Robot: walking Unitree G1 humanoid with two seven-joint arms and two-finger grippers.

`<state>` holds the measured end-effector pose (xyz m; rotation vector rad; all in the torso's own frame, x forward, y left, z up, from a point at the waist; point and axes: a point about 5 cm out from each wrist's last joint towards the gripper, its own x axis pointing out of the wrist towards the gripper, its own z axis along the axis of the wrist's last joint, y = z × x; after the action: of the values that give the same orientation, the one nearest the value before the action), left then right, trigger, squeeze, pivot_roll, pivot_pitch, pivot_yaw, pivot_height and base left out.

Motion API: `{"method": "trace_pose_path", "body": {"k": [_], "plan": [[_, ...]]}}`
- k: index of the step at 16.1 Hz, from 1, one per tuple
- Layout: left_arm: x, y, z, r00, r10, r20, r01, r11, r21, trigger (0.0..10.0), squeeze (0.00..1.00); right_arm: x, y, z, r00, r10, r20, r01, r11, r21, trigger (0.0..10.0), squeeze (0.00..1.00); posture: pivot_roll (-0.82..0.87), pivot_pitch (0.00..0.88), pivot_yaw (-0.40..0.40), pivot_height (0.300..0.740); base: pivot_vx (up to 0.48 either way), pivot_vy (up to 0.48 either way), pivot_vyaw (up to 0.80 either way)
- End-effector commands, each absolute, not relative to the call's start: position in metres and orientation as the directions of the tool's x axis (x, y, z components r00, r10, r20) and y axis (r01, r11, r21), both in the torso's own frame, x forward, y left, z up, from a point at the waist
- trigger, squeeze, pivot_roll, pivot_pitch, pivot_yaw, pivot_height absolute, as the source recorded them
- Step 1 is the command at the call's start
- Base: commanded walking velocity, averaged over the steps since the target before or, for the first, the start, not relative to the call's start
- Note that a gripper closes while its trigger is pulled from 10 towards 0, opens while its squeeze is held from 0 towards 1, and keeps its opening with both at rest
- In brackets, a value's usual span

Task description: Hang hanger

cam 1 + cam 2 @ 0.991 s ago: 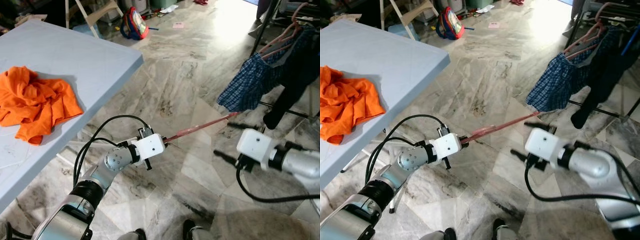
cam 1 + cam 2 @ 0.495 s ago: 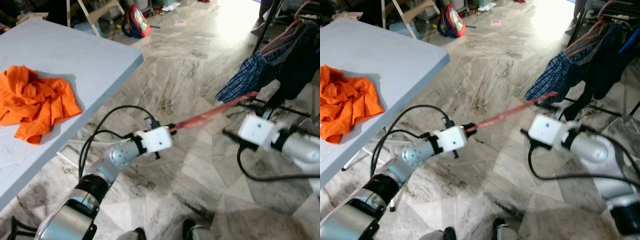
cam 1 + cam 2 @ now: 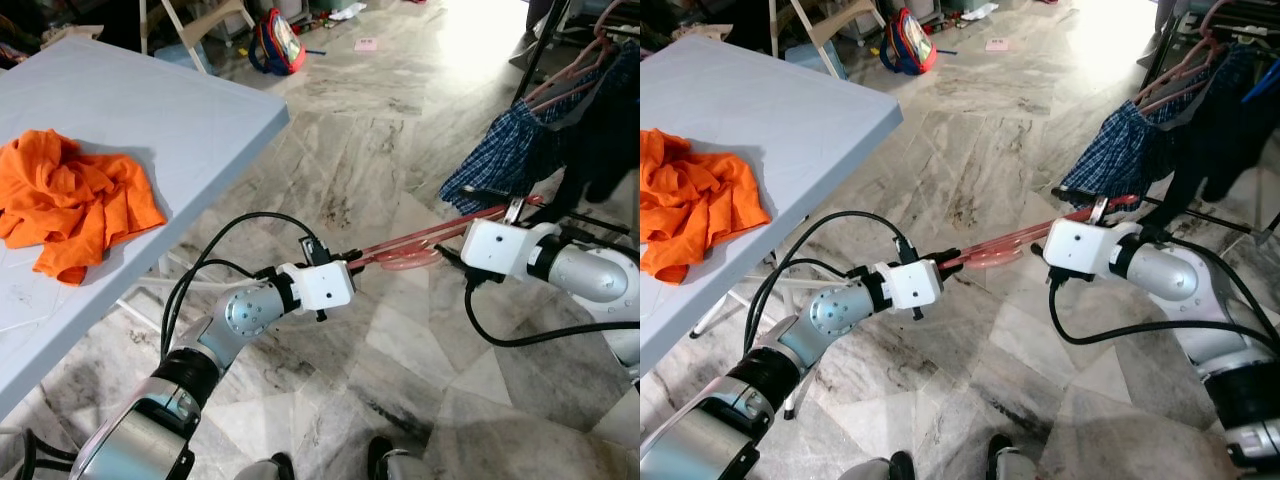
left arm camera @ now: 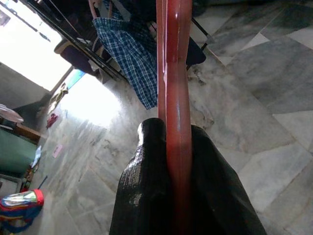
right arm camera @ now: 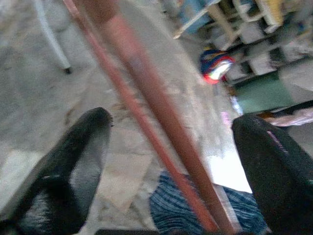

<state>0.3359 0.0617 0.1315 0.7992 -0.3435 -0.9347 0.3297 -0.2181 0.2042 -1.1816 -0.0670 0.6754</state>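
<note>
A reddish-pink hanger [image 3: 425, 238] lies level above the marble floor, between my two arms. My left gripper [image 3: 350, 262] is shut on one end of it; in the left wrist view the black fingers [image 4: 146, 186] pinch the red bar [image 4: 173, 73]. My right gripper [image 3: 452, 256] is at the hanger's other half. It is open, and in the right wrist view the bar [image 5: 146, 93] runs between its spread fingers [image 5: 73, 161]. The clothes rack [image 3: 545, 40] stands at the far right, beyond the hanger's tip.
A blue plaid garment [image 3: 505, 150] and a dark one [image 3: 600, 130] hang on the rack. A pale blue table [image 3: 180, 110] with an orange shirt [image 3: 75, 205] stands on the left. A backpack [image 3: 282, 40] lies on the floor far back.
The hanger has swung round and now lies flatter and higher. My right gripper has moved in to straddle it. My left gripper still holds its end.
</note>
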Motion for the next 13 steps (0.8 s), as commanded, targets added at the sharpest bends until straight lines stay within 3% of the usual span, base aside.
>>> {"method": "trace_pose_path", "body": {"k": [1,6,13], "plan": [[0.335,0.063,0.130,0.559,-0.825,-0.083,0.578,0.316,0.752,10.0,0.00,0.332,-0.214,0.203,0.761,0.548,-0.348,-0.499,0.151,-0.854,0.0,0.00,0.00,0.231,0.102,0.740,0.000,0.000,0.00],[0.335,0.062,0.127,0.563,-0.821,-0.094,0.582,0.312,0.751,10.0,0.00,0.335,-0.200,0.199,0.659,0.580,-0.479,-0.596,0.014,-0.803,0.0,0.00,-0.01,0.225,0.096,0.740,0.000,0.000,0.00],[0.334,0.063,0.120,0.566,-0.817,-0.111,0.595,0.312,0.741,10.0,0.00,0.340,-0.192,0.198,0.629,0.594,-0.501,-0.611,-0.019,-0.791,0.0,0.00,-0.01,0.226,0.092,0.740,0.000,0.000,0.00]]}}
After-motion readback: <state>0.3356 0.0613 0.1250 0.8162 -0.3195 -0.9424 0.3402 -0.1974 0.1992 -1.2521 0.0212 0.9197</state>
